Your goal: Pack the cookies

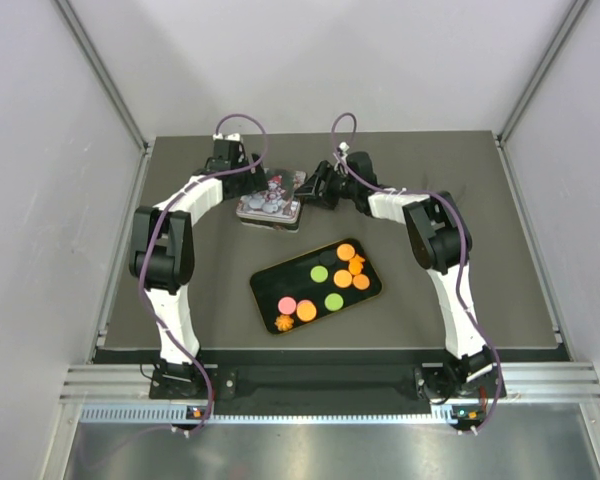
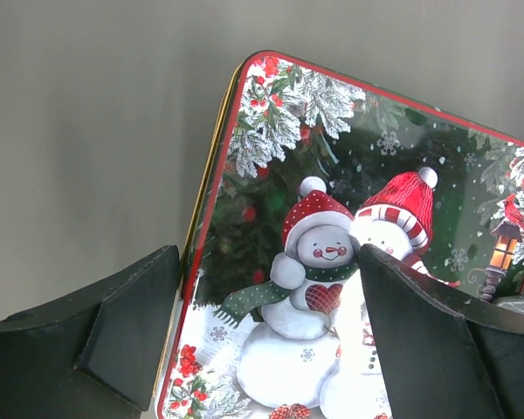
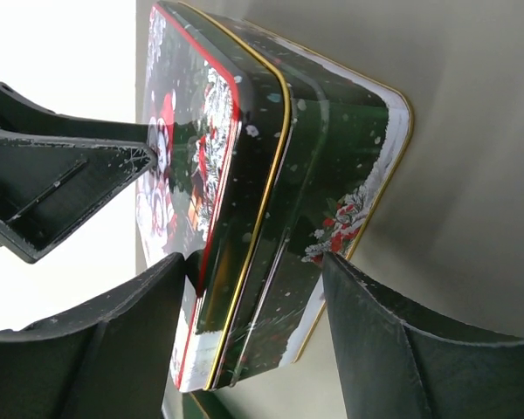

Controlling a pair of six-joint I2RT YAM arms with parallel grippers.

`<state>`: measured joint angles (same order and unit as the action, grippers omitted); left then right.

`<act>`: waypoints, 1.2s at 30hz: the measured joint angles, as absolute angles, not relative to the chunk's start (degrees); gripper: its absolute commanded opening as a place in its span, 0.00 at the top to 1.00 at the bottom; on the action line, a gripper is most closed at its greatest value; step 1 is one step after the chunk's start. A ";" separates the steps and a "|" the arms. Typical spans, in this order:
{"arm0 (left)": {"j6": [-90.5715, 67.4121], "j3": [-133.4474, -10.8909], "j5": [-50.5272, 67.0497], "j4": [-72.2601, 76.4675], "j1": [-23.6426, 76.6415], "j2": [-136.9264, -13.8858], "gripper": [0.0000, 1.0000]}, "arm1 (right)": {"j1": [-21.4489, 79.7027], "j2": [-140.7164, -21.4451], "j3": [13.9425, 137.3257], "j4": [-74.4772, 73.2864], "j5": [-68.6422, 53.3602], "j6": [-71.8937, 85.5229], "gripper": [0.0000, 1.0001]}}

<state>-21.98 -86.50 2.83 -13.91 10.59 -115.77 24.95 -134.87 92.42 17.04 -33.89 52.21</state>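
The cookies lie in a black gold-rimmed tray [image 1: 265, 282] at the table's middle: orange rounds [image 1: 346, 252], green rounds [image 1: 319, 273], a pink one [image 1: 288, 305] and an orange star-like piece [image 1: 284, 322]. Behind it sits a closed snowman tin [image 1: 270, 200]. My left gripper [image 1: 248, 188] is open over the lid's left edge [image 2: 269, 262], with the tin [image 2: 349, 192] below it. My right gripper [image 1: 311, 188] spans the tin's right end [image 3: 255, 266], one finger on the lid, the other against the base of the tin [image 3: 271, 175]. The left gripper's fingertip [image 3: 70, 175] touches the lid top.
Grey walls close in the table on the left, back and right. The table's metal frame edge runs along the front by the arm bases. Dark table surface [image 1: 460, 190] shows around the tray and behind the tin.
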 measured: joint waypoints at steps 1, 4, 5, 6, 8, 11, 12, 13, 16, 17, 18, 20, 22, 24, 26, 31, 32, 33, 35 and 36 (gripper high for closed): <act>-22.09 -86.30 3.01 -13.69 10.57 -115.66 0.12 | 24.99 -134.78 92.64 16.58 -33.74 51.83 0.35; -22.35 -85.43 3.42 -13.45 10.57 -115.11 0.12 | 25.15 -134.45 92.82 15.31 -33.10 50.65 0.34; -22.39 -85.19 3.60 -13.45 10.57 -114.93 0.12 | 25.19 -134.28 92.82 14.85 -32.91 50.43 0.32; -22.46 -84.99 3.77 -13.45 10.57 -114.83 0.12 | 25.23 -134.15 92.82 14.52 -32.71 50.11 0.32; -22.63 -84.71 4.40 -13.43 10.57 -114.72 0.12 | 25.43 -134.02 93.08 13.56 -32.34 49.50 0.30; -22.81 -84.42 4.84 -13.37 10.57 -114.59 0.12 | 25.67 -133.95 93.47 12.43 -31.79 48.58 0.28; -22.81 -84.27 4.89 -13.30 10.57 -114.50 0.12 | 25.78 -133.93 93.58 12.21 -31.59 48.25 0.28; -22.81 -84.18 4.91 -13.30 10.57 -114.39 0.12 | 25.85 -133.88 93.82 11.73 -31.44 47.90 0.28; -22.81 -83.85 4.86 -13.32 10.61 -114.13 0.12 | 26.02 -133.88 94.85 9.80 -31.05 46.89 0.31; -22.79 -83.79 4.86 -13.32 10.63 -114.06 0.12 | 26.09 -133.88 95.07 9.39 -30.87 46.54 0.34; -22.74 -83.74 4.80 -13.39 10.68 -113.99 0.12 | 26.15 -133.88 95.37 8.88 -30.68 46.19 0.34; -22.57 -83.61 4.58 -13.39 10.81 -113.93 0.12 | 26.22 -133.88 95.72 8.21 -30.39 45.84 0.34; -22.46 -83.53 4.25 -13.41 11.03 -113.84 0.12 | 26.28 -133.86 95.92 7.88 -30.09 45.45 0.34; -22.33 -83.50 3.84 -13.39 11.22 -113.82 0.12 | 26.37 -133.86 96.47 7.03 -29.82 44.97 0.34; -22.17 -83.50 3.27 -13.45 11.44 -113.73 0.12 | 26.48 -133.86 96.95 6.28 -29.34 44.29 0.35; -22.00 -83.50 2.46 -13.56 11.88 -113.71 0.12 | 26.76 -133.64 98.13 4.01 -28.10 42.28 0.32; -21.91 -83.50 2.28 -13.58 11.97 -113.71 0.12 | 26.85 -133.62 98.45 3.42 -27.86 41.89 0.32; -21.89 -83.50 2.24 -13.63 12.05 -113.62 0.12 | 27.00 -133.60 98.72 2.92 -27.46 41.36 0.32; -21.63 -83.50 2.00 -13.82 12.25 -113.36 0.12 | 27.22 -133.43 98.76 2.46 -26.89 40.51 0.31; -21.39 -83.50 1.96 -13.98 12.36 -113.25 0.12 | 27.31 -133.32 98.76 2.22 -26.61 40.12 0.30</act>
